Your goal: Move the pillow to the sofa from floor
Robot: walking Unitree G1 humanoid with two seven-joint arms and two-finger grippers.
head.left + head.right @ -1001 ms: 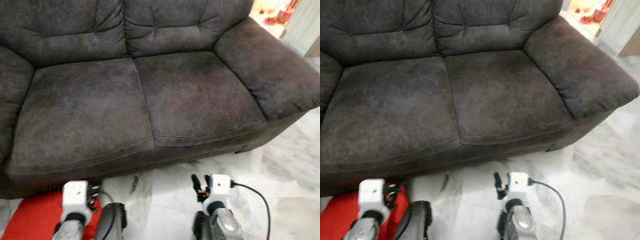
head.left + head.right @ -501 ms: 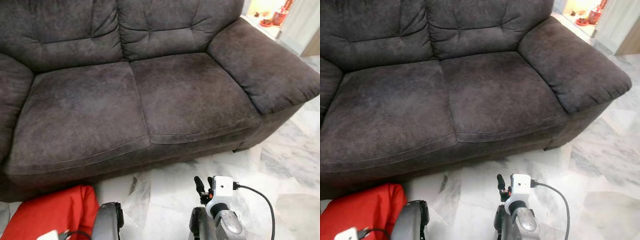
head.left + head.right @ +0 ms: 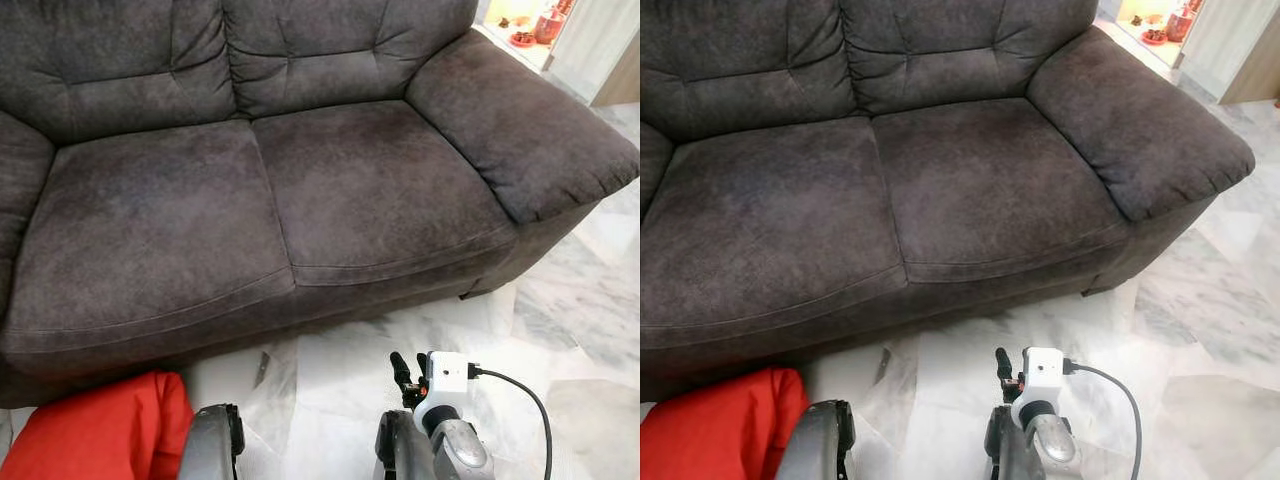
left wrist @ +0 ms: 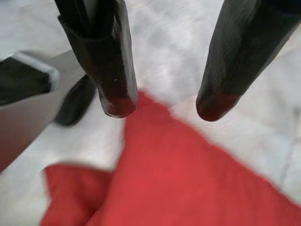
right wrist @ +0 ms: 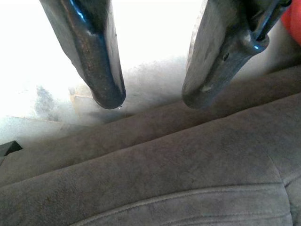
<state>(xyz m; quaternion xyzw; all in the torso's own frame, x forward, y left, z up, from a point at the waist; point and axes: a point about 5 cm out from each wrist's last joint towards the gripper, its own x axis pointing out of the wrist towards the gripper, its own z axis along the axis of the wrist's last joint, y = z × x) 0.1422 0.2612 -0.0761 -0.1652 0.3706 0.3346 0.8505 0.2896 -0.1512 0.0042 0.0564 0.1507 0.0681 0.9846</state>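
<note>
A red pillow [image 3: 95, 430] lies on the pale marble floor just in front of the sofa's left seat. The dark grey two-seat sofa [image 3: 270, 190] stands ahead with both seat cushions bare. In the left wrist view my left gripper [image 4: 162, 106] hangs open right over the pillow [image 4: 188, 179], its fingertips [image 4: 117, 101] a little above the red cloth and holding nothing. My right gripper [image 5: 153, 99] is open and empty, held low over the floor and facing the sofa's front edge [image 5: 155, 155]. Its wrist with the white camera block [image 3: 445, 375] sits at the lower middle right.
The sofa's wide right armrest [image 3: 520, 120] juts toward me. White marble floor [image 3: 580, 310] runs to the right of it. A bright doorway with small red objects [image 3: 535, 20] lies beyond the armrest. A black cable [image 3: 520, 395] loops off my right wrist.
My left wrist has dropped out of the head views, down toward the red pillow. The head camera has shifted a little. The right arm has barely moved.
</note>
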